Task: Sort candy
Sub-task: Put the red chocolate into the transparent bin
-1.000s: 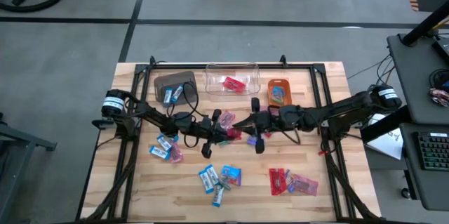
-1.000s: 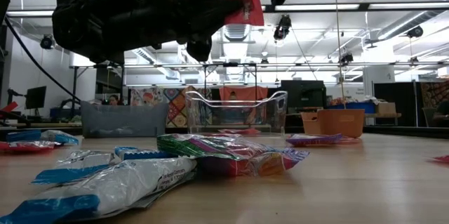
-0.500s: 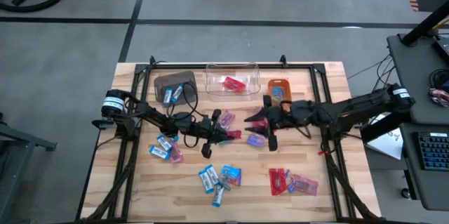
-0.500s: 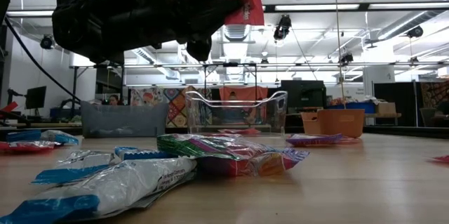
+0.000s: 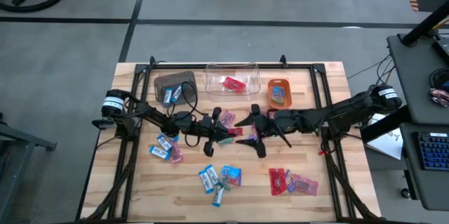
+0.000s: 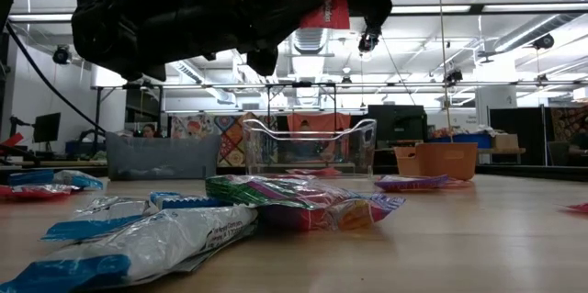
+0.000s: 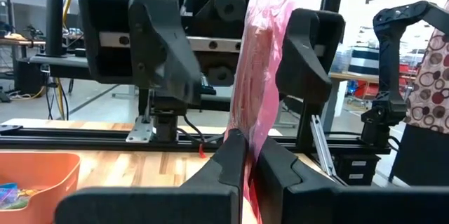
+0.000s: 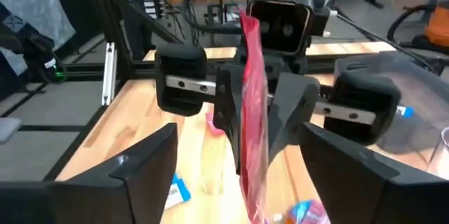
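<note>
Above mid-table, right gripper (image 5: 247, 133) fingers now spread wide around the red candy (image 7: 258, 76) the left gripper (image 5: 228, 132) pinches.

We see a red sweet (image 8: 251, 97), blue-and-white sweets (image 5: 210, 178), an orange bin (image 5: 278, 92), a grey bin (image 5: 173, 86).

L gripper (image 5: 226, 133) & R gripper (image 5: 247, 130) face at table (image 5: 330, 182) centre; candy (image 5: 236, 132) between; bins (image 5: 231, 78) behind.
</note>
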Controlling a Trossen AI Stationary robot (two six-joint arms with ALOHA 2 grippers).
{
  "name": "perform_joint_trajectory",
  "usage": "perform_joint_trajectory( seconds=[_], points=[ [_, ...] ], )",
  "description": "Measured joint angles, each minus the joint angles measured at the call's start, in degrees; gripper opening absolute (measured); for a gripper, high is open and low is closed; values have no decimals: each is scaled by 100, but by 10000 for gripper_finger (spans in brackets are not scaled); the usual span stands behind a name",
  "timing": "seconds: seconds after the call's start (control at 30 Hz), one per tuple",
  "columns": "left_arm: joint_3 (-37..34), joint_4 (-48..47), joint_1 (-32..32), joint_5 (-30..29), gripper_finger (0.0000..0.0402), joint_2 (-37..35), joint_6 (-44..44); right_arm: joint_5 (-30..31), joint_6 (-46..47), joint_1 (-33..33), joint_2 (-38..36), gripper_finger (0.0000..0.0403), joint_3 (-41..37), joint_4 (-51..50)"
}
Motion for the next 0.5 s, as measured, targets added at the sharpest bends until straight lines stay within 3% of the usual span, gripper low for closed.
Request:
perform_joint_trajectory(
  seconds=[0.13, 0.4, 0.5],
  points=[
    [0, -2, 0, 0, 0, 0, -11, -23, 34, -87, 31, 222, 0, 192],
    [0, -12, 0, 0, 0, 0, -15, -212, -15, -138, 37, 34, 0, 191],
    [0, -13, 0, -2, 0, 0, -15, -255, -47, -138, 35, 23, 0, 191]
  ],
)
